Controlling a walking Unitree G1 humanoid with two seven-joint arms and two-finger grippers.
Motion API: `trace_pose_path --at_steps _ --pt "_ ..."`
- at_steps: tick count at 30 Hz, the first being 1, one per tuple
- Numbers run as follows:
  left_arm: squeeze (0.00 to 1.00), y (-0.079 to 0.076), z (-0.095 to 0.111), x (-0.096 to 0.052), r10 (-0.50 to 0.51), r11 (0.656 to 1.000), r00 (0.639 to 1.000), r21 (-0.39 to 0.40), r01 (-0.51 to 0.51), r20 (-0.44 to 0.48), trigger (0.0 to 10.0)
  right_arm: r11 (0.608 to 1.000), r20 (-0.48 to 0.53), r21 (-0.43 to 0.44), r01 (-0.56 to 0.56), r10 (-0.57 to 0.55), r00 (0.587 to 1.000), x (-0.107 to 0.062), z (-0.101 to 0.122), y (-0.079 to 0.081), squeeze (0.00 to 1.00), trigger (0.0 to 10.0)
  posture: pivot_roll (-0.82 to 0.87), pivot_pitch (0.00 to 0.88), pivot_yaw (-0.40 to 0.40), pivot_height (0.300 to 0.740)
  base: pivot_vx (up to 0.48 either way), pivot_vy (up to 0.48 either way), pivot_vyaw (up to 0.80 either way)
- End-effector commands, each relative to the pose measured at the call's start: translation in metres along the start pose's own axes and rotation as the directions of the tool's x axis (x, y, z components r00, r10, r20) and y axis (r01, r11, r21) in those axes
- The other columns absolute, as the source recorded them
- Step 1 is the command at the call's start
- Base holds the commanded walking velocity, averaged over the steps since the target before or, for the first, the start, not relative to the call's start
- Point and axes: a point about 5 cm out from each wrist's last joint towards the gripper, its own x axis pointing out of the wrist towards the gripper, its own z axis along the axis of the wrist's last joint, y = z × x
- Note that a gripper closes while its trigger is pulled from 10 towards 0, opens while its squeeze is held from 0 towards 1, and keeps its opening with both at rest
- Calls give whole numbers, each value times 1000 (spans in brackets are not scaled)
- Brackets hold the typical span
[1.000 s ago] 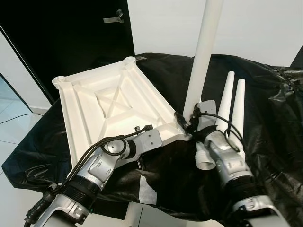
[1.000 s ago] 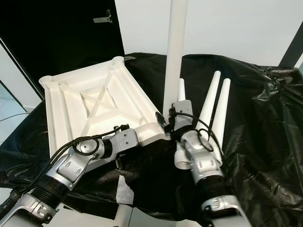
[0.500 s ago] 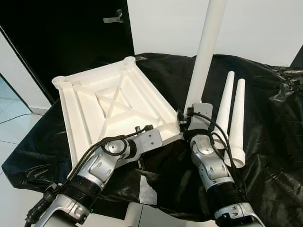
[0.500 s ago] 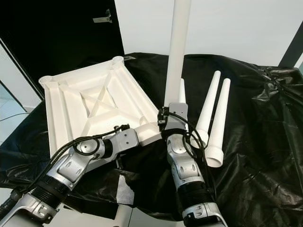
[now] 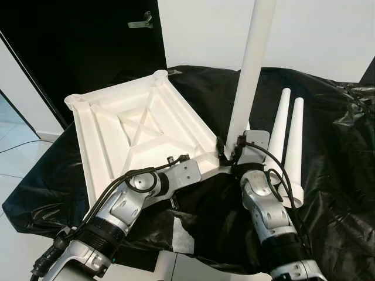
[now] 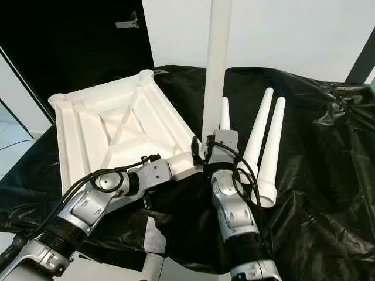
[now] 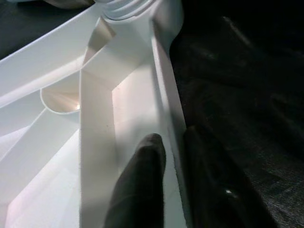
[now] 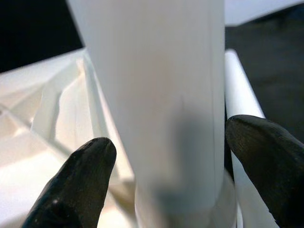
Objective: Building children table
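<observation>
The white plastic tabletop [image 5: 137, 126] lies upside down on the black sheet [image 5: 328, 129], its ribbed underside facing up with a cross-shaped brace in the middle and round leg sockets at the corners; one white leg [image 5: 251, 70] stands upright in the near right corner socket. Three more tapered white legs [image 6: 266, 143] lie side by side on the sheet just right of it, wide ends toward the robot.
</observation>
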Motion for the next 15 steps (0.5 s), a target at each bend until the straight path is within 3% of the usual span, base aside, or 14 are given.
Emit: trace_pose_path --at_steps 1,2,3,4,5,7,9,13,15 --pt "1000 7 7 -5 12 1000 1000 13 -12 14 10000 1000 -4 4 -23 23 1000 -4 1 2 1000 10000 -2 0 34 740 0 0 0" --pt "1000 7 7 -5 12 1000 1000 13 -12 14 10000 1000 -4 4 -23 23 1000 -4 1 2 1000 10000 -2 0 34 740 0 0 0" --pt "1000 11 10 -9 31 999 999 35 -32 24 10000 1000 -7 -2 -26 26 1000 -7 1 1 0 10000 -3 0 36 740 0 0 0" --pt "1000 14 12 -11 47 998 998 51 -49 31 10000 1000 -10 -7 -29 29 1000 -9 1 0 0 10000 -3 0 36 740 0 0 0" --pt "0 17 17 -15 54 997 997 60 -57 49 10000 999 -16 -17 -33 33 999 -12 0 -1 0 10000 -5 0 36 740 0 0 0" --pt "0 20 21 -19 56 996 996 64 -60 65 10000 999 -19 -24 -36 36 999 -14 0 -2 0 10000 -4 0 36 740 0 0 0" --pt "0 33 38 -39 50 998 988 33 -56 148 10000 998 -42 -40 -52 50 998 -24 -1 -6 0 10000 -1 0 37 740 0 0 0" --pt "0 47 42 -53 76 997 982 16 -80 173 10000 995 -57 -51 -80 77 995 -29 0 -5 0 10000 -3 0 43 740 0 0 0" --pt "0 61 32 -64 129 991 984 22 -132 124 10000 989 -83 -82 -120 114 990 -33 -1 -3 0 10000 -5 0 51 740 0 0 0"
